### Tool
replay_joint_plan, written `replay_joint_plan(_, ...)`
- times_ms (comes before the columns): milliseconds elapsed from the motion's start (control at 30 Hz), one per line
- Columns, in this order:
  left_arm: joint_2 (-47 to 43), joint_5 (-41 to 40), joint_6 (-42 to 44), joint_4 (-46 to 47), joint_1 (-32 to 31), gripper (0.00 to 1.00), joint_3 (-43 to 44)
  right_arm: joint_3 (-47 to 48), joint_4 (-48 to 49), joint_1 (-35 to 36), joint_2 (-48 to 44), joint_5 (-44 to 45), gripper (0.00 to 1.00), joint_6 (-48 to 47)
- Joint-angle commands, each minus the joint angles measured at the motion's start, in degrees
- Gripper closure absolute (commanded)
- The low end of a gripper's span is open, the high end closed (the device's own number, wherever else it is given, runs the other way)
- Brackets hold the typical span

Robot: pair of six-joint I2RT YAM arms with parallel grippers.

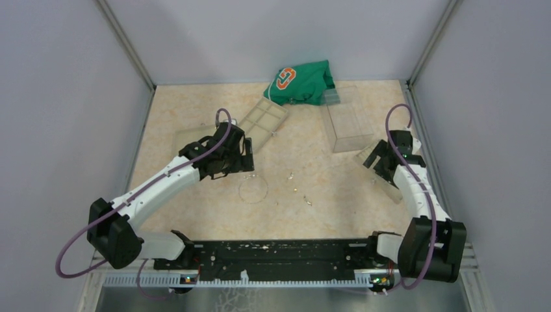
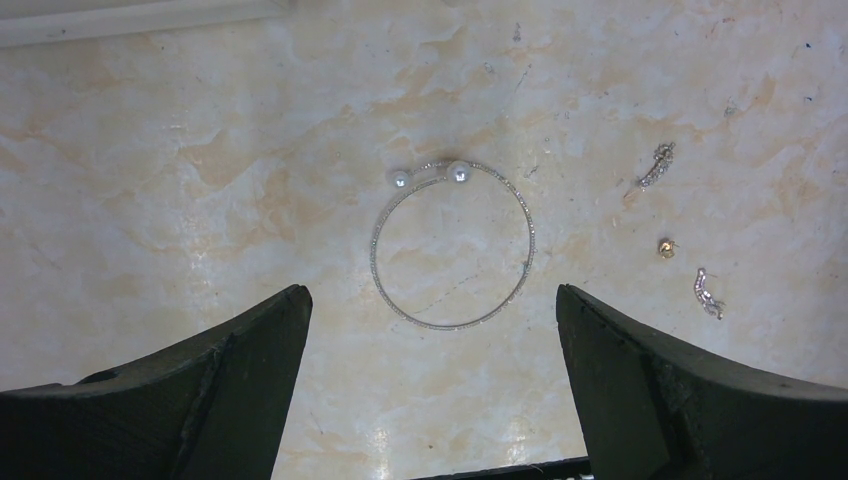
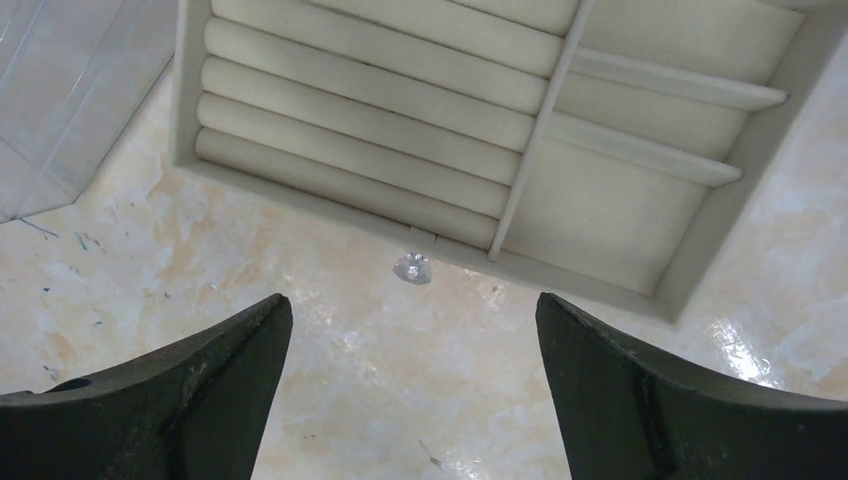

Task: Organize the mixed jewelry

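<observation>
Lining up picks: left gripper [image 2: 428,292] wide open over the hoop [image 2: 450,326] on the table [image 2: 150,200]; right gripper [image 3: 410,298] wide open over the tray's edge with its clear knob. Next: descend, pinch thin wire.

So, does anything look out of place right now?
Yes: the thin silver pearl-tipped bangle lies loose on the table, not inside the cream compartmented tray.
</observation>
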Motion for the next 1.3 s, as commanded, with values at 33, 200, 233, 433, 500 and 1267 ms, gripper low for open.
replay_joint_plan(33,0.1,0.0,0.1,0.2,0.1,0.01,1.0,1.1,1.9,-2.7,1.0,0.7,0.07,-1.8)
replay_joint_plan(200,0.3,0.1,0.4,0.2,0.1,0.01,1.0,-0.3,2.4,-4.8,2.9,-5.9,0.05,-2.1)
replay_joint_plan(233,0.3,0.0,0.4,0.3,0.1,0.01,1.0,-0.8,2.5,-4.8,3.0,-6.7,0.05,-1.8)
replay_joint_plan(433,0.8,-2.1,0.1,0.1,0.2,0.01,1.4,-4.4,3.1,-4.8,2.0,-11.8,0.04,-0.6)
replay_joint_plan(500,0.8,-2.8,0.3,0.1,0.4,0.01,1.8,-5.5,3.4,-4.8,1.6,-14.0,0.04,-0.4)
replay_joint_plan(1267,31.8,-3.9,-25.9,2.8,9.0,0.19,20.5,-6.7,0.4,-0.6,-6.5,-22.7,0.05,2.4)
